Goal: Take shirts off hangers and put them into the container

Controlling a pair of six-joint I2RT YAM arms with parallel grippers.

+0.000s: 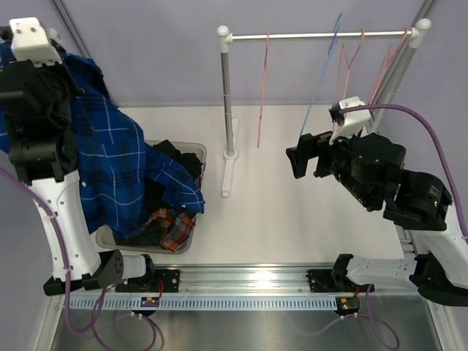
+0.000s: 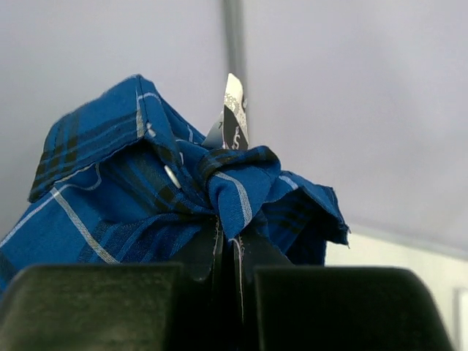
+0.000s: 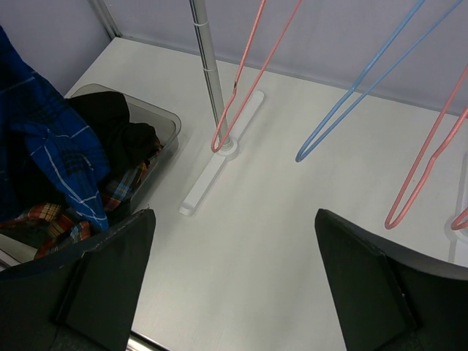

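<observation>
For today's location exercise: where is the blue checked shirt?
Top view, left side: the blue checked shirt hangs from the left end effector, its tail draping into the container beside the plaid shirt.

The blue white-checked shirt (image 1: 110,168) at the left is soft, matt woven cloth, heavily creased. The shallow translucent grey tub (image 3: 164,126) is smooth, slightly glossy plastic. The thin pink wire hanger (image 3: 216,146) and thin blue wire hanger (image 3: 300,156) look smooth-coated. The far rail stand's upright pole (image 1: 227,95) is shiny metal. The white table (image 3: 278,241) is smooth with a faint sheen.
</observation>
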